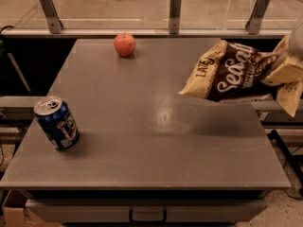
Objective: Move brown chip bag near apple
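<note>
The brown chip bag (227,72) with cream-yellow ends and white script hangs in the air over the table's right side, clear of the surface, casting a shadow below. My gripper (280,72) is at the right edge of the view, shut on the bag's right end. The small red-orange apple (125,44) sits at the far edge of the grey table (142,141), left of centre, well apart from the bag.
A blue soda can (57,123) stands upright near the table's front left. A rail with metal posts (175,11) runs behind the far edge. A drawer handle (147,215) shows below the front edge.
</note>
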Controlling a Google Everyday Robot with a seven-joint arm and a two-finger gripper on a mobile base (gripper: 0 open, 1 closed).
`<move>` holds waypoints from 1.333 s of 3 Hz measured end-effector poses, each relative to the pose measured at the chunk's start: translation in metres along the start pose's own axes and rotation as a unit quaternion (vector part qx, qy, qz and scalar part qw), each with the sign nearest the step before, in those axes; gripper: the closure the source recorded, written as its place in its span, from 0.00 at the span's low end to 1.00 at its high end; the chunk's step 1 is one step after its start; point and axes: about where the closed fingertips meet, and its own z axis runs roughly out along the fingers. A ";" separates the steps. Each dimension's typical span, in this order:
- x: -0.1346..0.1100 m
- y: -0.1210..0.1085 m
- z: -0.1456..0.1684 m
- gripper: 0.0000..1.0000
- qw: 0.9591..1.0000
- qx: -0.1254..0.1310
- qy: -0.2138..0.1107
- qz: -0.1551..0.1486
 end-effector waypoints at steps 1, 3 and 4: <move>-0.022 -0.027 0.013 1.00 1.000 0.022 -0.012 -0.007; -0.094 -0.103 0.081 1.00 0.998 0.040 -0.029 -0.037; -0.113 -0.134 0.115 1.00 0.998 0.045 -0.030 -0.028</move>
